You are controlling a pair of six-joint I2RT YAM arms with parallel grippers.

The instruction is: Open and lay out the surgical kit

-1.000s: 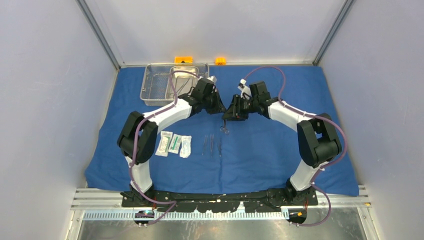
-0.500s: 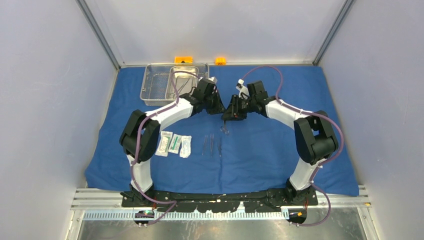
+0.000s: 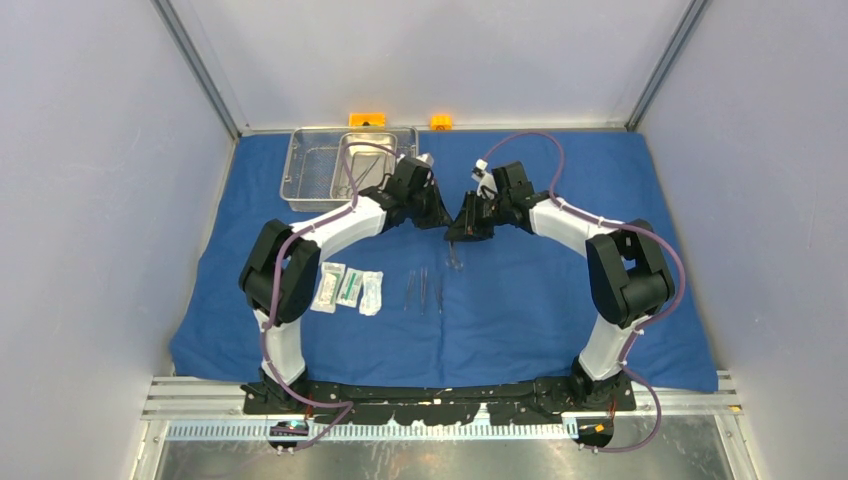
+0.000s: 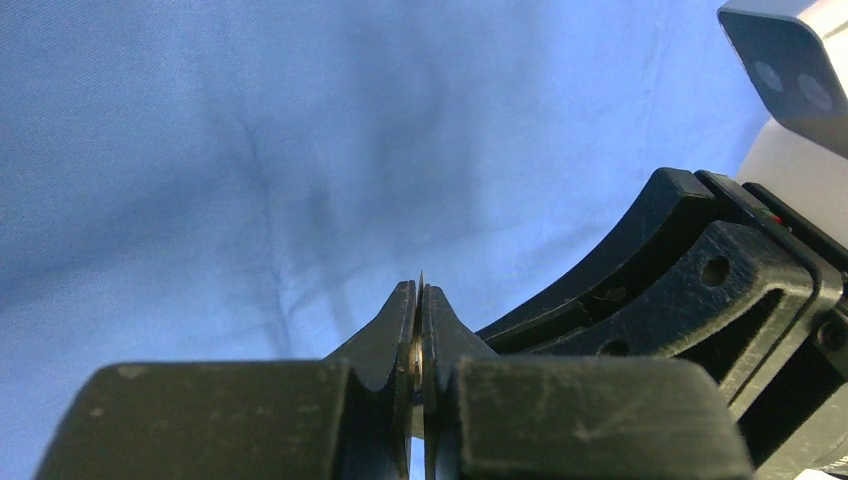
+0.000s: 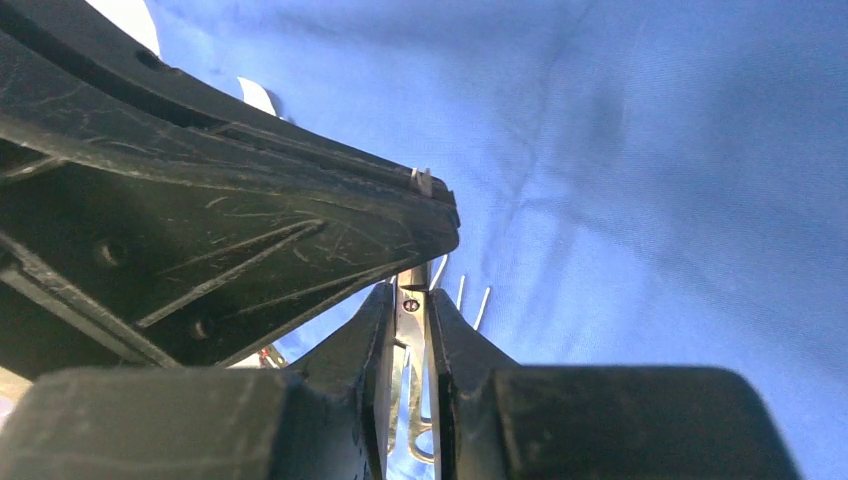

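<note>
The blue cloth wrap (image 3: 530,300) lies spread over the table. My left gripper (image 3: 446,222) and right gripper (image 3: 463,228) meet tip to tip above its middle, both shut on one pair of steel scissors (image 3: 453,256) whose handles hang below them. In the left wrist view the fingers (image 4: 400,320) are closed on a thin steel edge. In the right wrist view the scissors (image 5: 410,310) are clamped near their pivot screw. Three white-green packets (image 3: 349,288) and several thin steel instruments (image 3: 423,287) lie in a row on the cloth.
The steel mesh basket (image 3: 312,175) stands at the back left with the smaller steel tray (image 3: 385,140) in its right part, behind my left arm. Two orange blocks (image 3: 366,119) sit at the back edge. Grey walls close both sides.
My right arm has drawn in slightly to the left. Both grippers stay joined on the scissors at nearly the same spot.
</note>
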